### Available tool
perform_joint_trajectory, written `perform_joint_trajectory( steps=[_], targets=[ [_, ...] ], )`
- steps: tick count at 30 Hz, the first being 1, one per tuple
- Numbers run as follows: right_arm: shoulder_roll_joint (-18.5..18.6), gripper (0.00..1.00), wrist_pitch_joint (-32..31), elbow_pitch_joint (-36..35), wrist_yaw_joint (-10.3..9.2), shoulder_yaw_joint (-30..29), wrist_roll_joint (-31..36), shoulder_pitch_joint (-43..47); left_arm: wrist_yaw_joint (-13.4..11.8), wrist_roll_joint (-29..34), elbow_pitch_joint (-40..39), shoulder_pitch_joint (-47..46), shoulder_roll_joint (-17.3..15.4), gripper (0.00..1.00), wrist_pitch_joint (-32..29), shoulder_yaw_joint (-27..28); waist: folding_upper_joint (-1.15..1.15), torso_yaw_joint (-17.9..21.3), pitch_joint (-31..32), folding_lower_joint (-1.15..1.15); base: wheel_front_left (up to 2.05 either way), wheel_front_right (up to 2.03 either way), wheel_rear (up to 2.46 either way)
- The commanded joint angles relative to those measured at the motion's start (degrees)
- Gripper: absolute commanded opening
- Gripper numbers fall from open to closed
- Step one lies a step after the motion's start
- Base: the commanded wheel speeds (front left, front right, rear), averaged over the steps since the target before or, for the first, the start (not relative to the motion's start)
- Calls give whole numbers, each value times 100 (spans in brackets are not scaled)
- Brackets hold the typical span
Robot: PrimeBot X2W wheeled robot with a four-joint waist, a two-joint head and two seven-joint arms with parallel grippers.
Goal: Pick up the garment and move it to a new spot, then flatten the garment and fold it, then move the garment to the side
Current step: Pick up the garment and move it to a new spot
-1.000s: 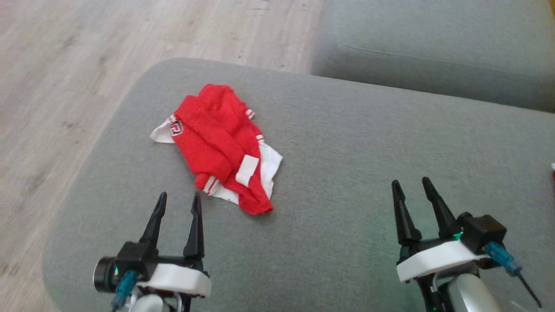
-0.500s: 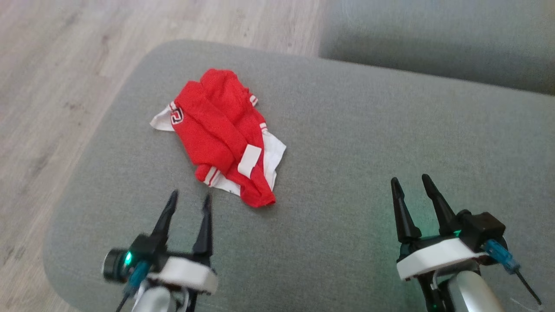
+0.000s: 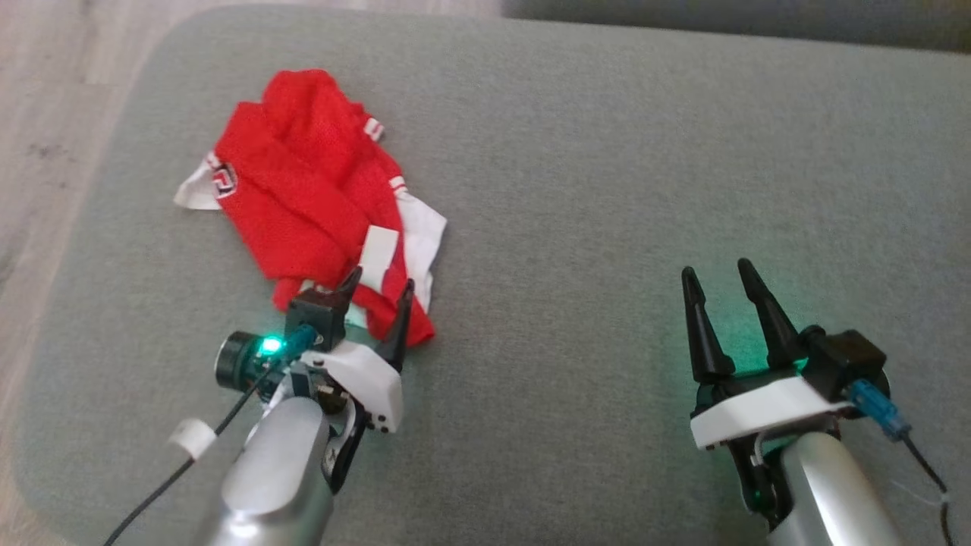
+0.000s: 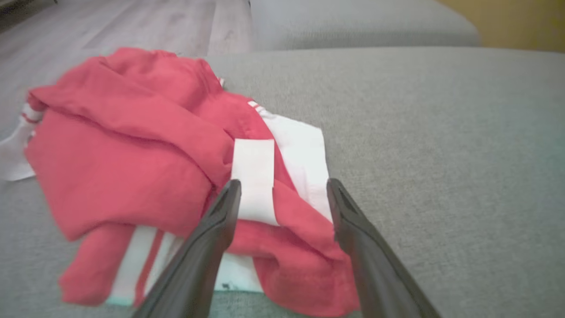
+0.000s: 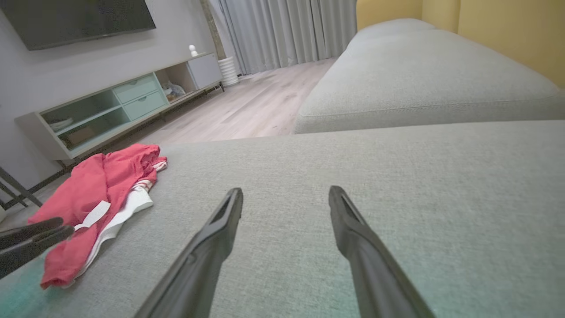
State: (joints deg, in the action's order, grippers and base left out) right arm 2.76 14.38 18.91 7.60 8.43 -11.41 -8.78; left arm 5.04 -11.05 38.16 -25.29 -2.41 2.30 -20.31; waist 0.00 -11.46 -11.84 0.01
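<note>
A crumpled red and white garment (image 3: pixel 303 189) lies on the left part of the grey cushion (image 3: pixel 607 189). My left gripper (image 3: pixel 381 282) hangs open over the garment's near end, with nothing pinched. In the left wrist view the two fingers straddle a white strip and red folds of the garment (image 4: pixel 132 154), and the left gripper (image 4: pixel 282 187) is wide apart. My right gripper (image 3: pixel 717 274) stands open over bare cushion to the right, well clear of the cloth. The right wrist view shows the right gripper (image 5: pixel 286 194) open, with the garment (image 5: pixel 95 190) far to its left.
Wooden floor (image 3: pixel 45 91) runs along the cushion's left edge. A second grey cushion (image 5: pixel 419 75) sits beyond it. A low media cabinet (image 5: pixel 114 110) and curtains stand across the room. Bare cushion spreads between the two grippers.
My left gripper has moved forward from bare cushion to over the garment's near end. The head camera has tilted down, shifting the whole picture. The right gripper has moved down a little.
</note>
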Motion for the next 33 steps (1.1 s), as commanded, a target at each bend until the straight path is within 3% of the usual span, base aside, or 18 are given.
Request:
perform_joint_trajectory(
  steps=[1, 4, 7, 8, 9, 10, 11, 20, 26, 33],
  targets=[
    [12, 100, 62, -200, -11, 136, 34, -221, -81, 14, -15, -310, -79, 100, -25, 193, 0, 159, -145, -1, 0, 0, 0],
    [12, 100, 62, -194, -11, 110, 18, -256, -270, 59, 282, -472, -101, 100, -62, 223, 0, 242, -192, -1, 0, 0, 0],
    [12, 100, 62, -187, -11, 62, 5, -251, -270, 2, 493, -554, -94, 100, -52, 216, 0, 279, -205, -1, 0, 0, 0],
    [12, 100, 62, -181, -11, 56, 5, -251, -261, -13, 547, -572, -92, 57, -35, 206, 0, 287, -202, -1, 0, 0, 0],
    [12, 100, 62, -181, -11, 56, 5, -251, -261, -13, 547, -572, -92, 57, -35, 206, 0, 287, -202, -1, 0, 0, 0],
    [12, 100, 62, -174, -11, 51, 5, -249, -256, -25, 590, -588, -90, 11, -4, 196, 0, 292, -195, -1, 0, 0, 0],
    [12, 100, 62, -164, -11, 45, 5, -247, -252, -40, 625, -600, -88, 0, 38, 193, 0, 294, -181, -1, 0, 0, 0],
    [12, 100, 62, -53, -11, 42, -58, -208, -154, -139, 547, -681, -127, 0, 688, 195, 0, 319, 114, -1, 0, 0, 0],
    [11, 100, 62, -58, -11, 120, -160, -182, -6, -118, -634, -794, -197, 0, 1200, 129, 0, 582, 364, -1, 0, 0, 0],
    [11, 100, 62, -125, -11, 256, -360, -230, 131, -137, -2141, -1386, -346, 0, 1020, -16, 0, 1144, 304, -1, 0, 0, 0]
  ],
)
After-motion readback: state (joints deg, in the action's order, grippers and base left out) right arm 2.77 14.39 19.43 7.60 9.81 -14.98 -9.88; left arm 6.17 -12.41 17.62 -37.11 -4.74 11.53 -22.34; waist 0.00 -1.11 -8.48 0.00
